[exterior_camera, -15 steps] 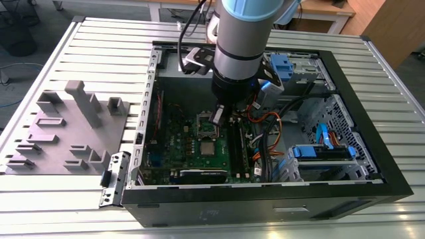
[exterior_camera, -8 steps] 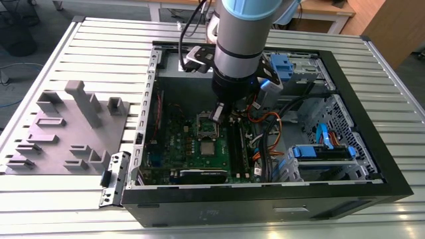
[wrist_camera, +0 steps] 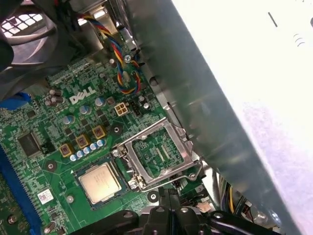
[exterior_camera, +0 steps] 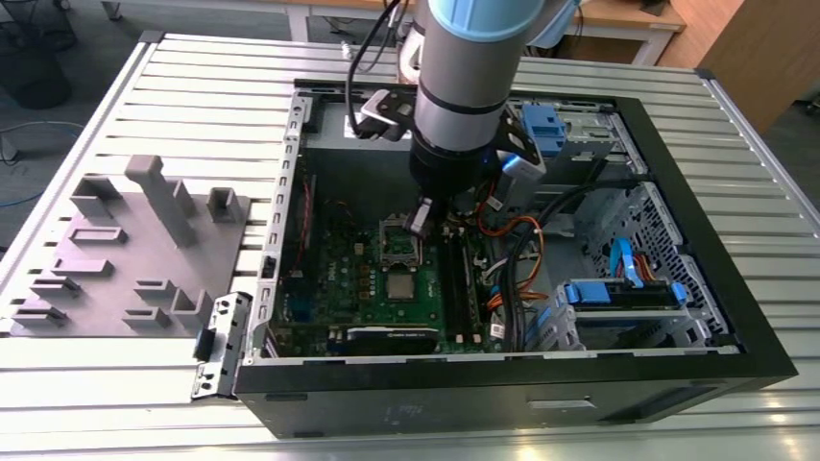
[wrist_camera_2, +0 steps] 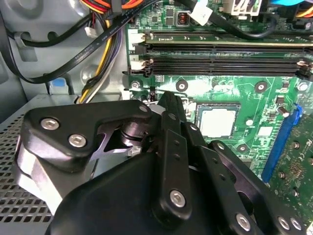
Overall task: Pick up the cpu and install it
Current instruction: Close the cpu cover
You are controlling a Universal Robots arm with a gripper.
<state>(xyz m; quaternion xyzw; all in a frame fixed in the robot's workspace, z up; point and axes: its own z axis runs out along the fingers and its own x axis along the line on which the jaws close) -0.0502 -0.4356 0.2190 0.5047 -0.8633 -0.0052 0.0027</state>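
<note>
While the cpu (wrist_camera: pixel 99 182) was seen seated in its socket, the load frame (wrist_camera: pixel 157 152) was left open; the end effector (exterior_camera: pixel 423 216) was closed, gripping nothing.

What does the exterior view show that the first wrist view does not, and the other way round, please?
Exterior view alone: the grey fixture tray on the slatted table beside the open computer case, and the arm reaching into it. First wrist view alone: the multicoloured twisted wires and the small components around the socket. Both: the cpu seated in its socket on the motherboard, with the metal retention frame hinged open beside it.
</note>
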